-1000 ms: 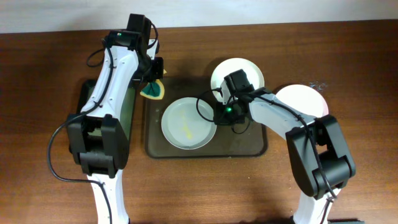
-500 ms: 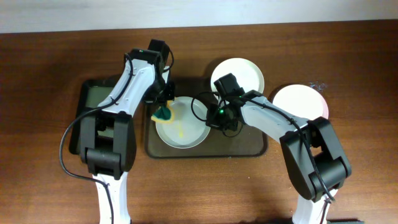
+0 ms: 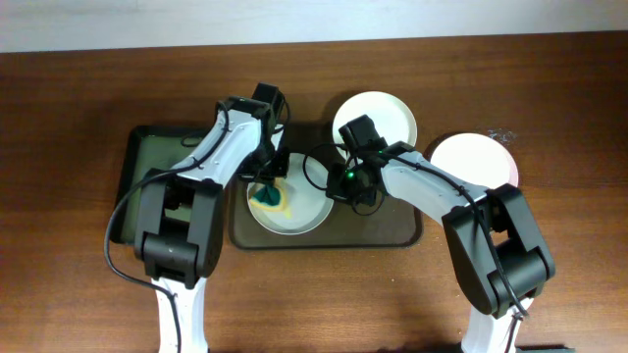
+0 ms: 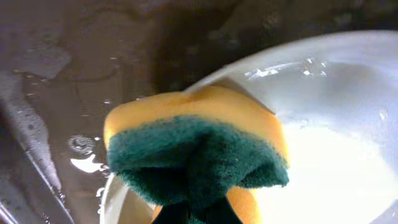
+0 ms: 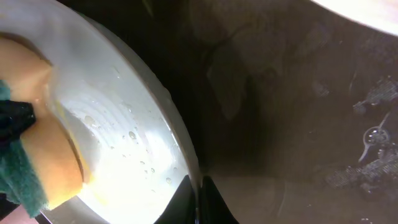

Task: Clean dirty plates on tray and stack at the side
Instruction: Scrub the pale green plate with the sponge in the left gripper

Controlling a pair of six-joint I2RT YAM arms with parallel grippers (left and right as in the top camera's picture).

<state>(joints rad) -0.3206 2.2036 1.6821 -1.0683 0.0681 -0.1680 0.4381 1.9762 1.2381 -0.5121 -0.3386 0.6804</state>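
A pale plate lies on the dark olive-brown tray. My left gripper is shut on a yellow-and-green sponge that presses on the plate's inside. My right gripper is shut on the plate's right rim. A second white plate lies at the tray's far edge, partly under my right arm. A third white plate lies on the table to the right of the tray.
A smaller black tray with a greenish inside lies to the left of the large tray. The tray floor is wet. Cables hang along both arms.
My left gripper has carried the sponge from the tray's far left corner down onto the plate's left part. The plate slid a little left a second ago. My right gripper keeps hold of the rim.
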